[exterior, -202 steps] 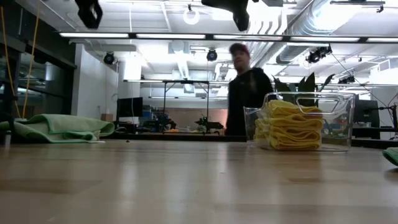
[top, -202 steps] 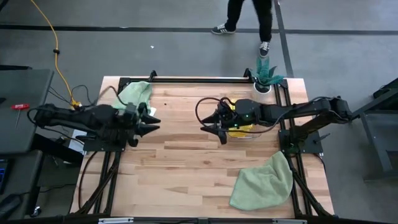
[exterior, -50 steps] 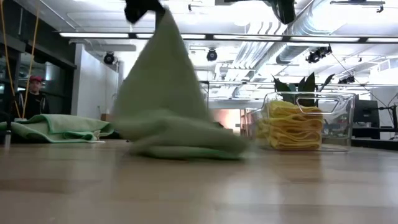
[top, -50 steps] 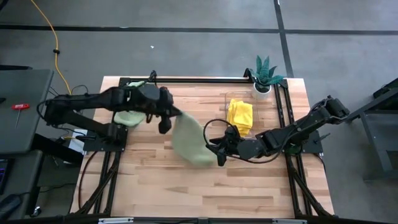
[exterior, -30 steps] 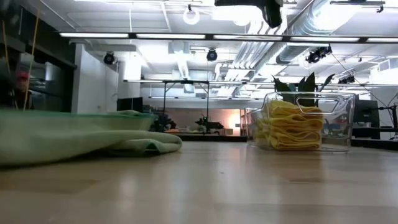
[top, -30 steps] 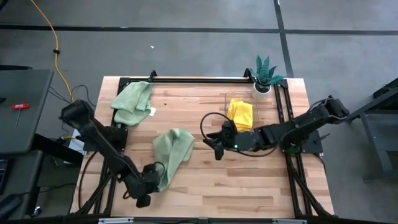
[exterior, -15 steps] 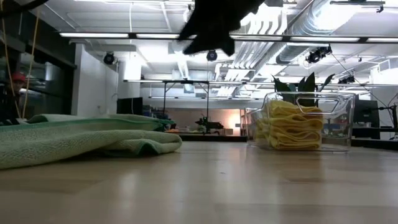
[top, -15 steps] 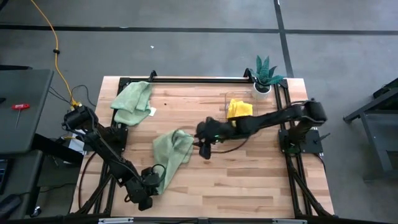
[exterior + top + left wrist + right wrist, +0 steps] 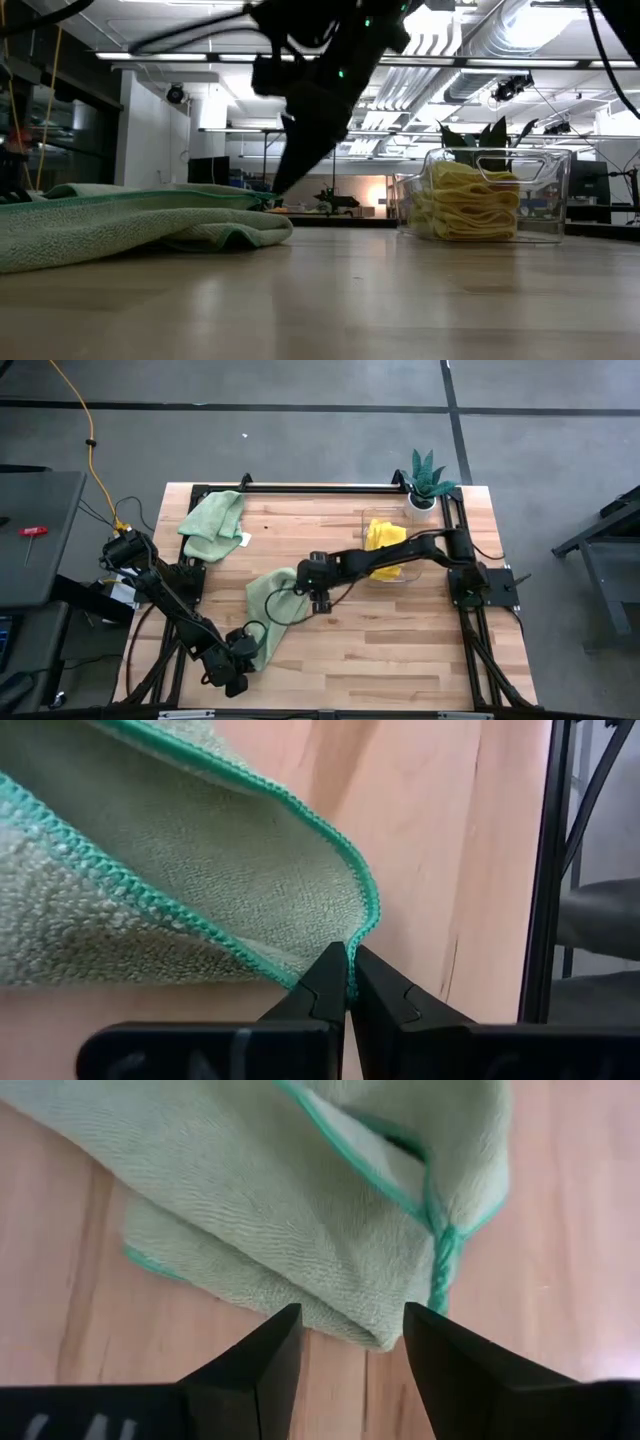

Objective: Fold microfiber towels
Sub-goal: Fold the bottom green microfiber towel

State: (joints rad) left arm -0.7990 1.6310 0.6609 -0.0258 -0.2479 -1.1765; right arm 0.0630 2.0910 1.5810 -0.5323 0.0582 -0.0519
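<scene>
A pale green microfiber towel [image 9: 272,612] lies rumpled and partly doubled over on the wooden table, left of its middle. My left gripper [image 9: 245,659] is at the towel's near end, close to the table's near edge, and is shut on it [image 9: 350,952]. My right gripper [image 9: 318,598] hangs open over the towel's far right end. In the right wrist view [image 9: 350,1325] its two fingers stand either side of a bunched fold [image 9: 385,1330]. I cannot tell whether they touch it. My left gripper pinches the towel's teal-hemmed edge [image 9: 356,932] at a curled near corner between its two fingertips. The fingers slant down at it from the table's near left. The rest of the towel lies slack on the table.
A second green towel [image 9: 212,522] is heaped at the far left corner. A clear bin [image 9: 530,160] with folded yellow towels [image 9: 385,545] stands at the far right, and a potted plant [image 9: 426,480] is behind it. Bare wood lies toward the near right.
My right gripper has swung from near the bin toward the table's left, come down to the towel's far right end and rolled at the wrist, staying open. My left gripper has come down a long way and shut. The towel has moved from the near right to left of the table's middle.
</scene>
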